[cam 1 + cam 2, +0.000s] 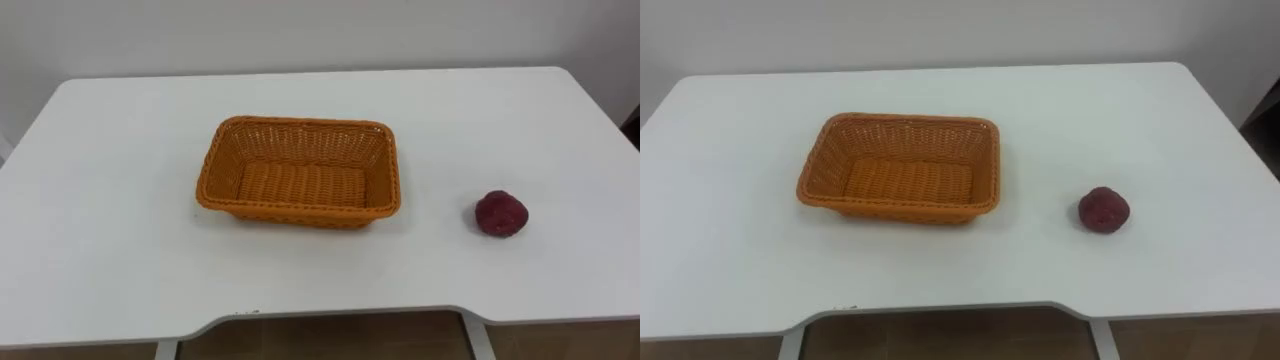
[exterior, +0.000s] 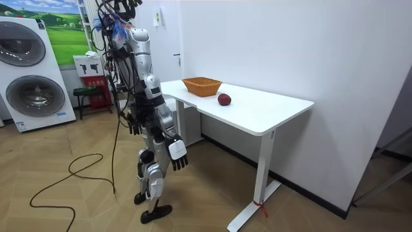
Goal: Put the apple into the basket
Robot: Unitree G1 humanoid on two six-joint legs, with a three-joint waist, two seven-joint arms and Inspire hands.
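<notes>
- Here, nearest of all, we find the robot standing on the floor short of the counter (image 2: 257, 113), on the room side of the basket (image 2: 201, 89), with both arms hanging at its sides.
- Its right hand (image 2: 178, 154) hangs below counter height, well apart from the basket. Its fingers are loose and spread and hold nothing.
- Its left hand (image 2: 133, 122) hangs by the hip, farther still from the basket, and we read its fingers as relaxed and empty too.
- From the head camera we see the counter's white near edge, with a shallow curved cut-out, in front of the basket.
- The apple (image 1: 501, 213), dark red, rests on the bare counter to the right of the basket. It is well apart from the basket and a little nearer to us than the basket's middle.
- The basket is orange wicker and rectangular. It stands upright near the counter's middle, its woven bottom in plain sight.
- Beyond the basket the counter runs on to a white wall (image 1: 300, 30).
</notes>
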